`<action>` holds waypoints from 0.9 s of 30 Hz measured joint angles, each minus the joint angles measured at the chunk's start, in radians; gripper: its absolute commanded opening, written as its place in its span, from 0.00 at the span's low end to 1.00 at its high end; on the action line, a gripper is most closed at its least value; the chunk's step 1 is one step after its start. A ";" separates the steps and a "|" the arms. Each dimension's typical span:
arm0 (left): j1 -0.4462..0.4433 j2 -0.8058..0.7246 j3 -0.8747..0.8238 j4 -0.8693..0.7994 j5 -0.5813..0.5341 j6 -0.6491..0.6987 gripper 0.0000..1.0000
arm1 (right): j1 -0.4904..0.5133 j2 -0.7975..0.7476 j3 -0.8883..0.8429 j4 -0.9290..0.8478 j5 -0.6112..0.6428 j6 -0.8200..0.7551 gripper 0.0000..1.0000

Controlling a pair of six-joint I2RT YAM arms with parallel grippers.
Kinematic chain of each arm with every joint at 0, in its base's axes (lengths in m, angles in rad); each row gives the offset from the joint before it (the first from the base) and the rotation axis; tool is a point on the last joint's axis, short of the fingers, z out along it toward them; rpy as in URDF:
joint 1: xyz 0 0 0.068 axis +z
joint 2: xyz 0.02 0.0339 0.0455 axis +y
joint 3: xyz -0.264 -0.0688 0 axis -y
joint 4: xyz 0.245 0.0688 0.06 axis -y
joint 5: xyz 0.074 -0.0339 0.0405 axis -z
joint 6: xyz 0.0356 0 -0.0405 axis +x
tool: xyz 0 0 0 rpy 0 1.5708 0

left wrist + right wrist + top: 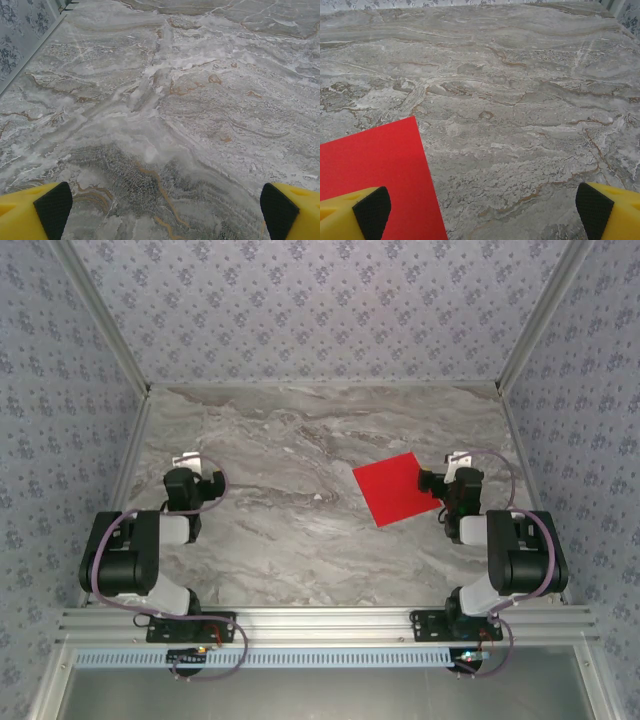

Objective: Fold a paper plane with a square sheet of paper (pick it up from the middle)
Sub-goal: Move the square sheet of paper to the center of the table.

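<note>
Top view: the square sheet of paper [400, 488] lies flat on the marble table [290, 430], right of centre and turned cornerwise. We see 0 folds in it. Part of its right edge is hidden under the right gripper [458, 468]. The left gripper [188, 465] stands well apart from it. At this size we cannot read either set of jaws here.

Left wrist view: the 2 yellow fingers [30, 215] sit at the lower corners, spread wide, with only bare marble between them.

Right wrist view: the jaws are likewise spread wide and hold nothing. The sheet lies beneath the left finger, with 1 corner pointing out onto the table. The frame's left and bottom edges cut off the rest.

Assessment: we judge the sheet light, thin and limp. It lies flush on a hard, smooth top, so it is likely to slide, and its edges will be hard to get under. Any stray pinch will leave a crease. We advise pinching up a ridge at its middle.
</note>
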 measured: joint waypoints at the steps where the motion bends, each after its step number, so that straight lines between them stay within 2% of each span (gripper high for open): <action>1: 0.000 0.000 0.000 0.000 0.000 0.000 0.99 | 0.000 0.000 0.000 0.000 0.000 0.000 1.00; 23: 0.000 0.000 0.000 0.000 0.000 0.000 0.99 | 0.000 -0.001 0.001 -0.001 -0.003 -0.001 1.00; 27: 0.000 -0.042 0.002 -0.047 -0.002 -0.007 0.99 | 0.011 -0.069 0.009 -0.087 0.008 -0.009 1.00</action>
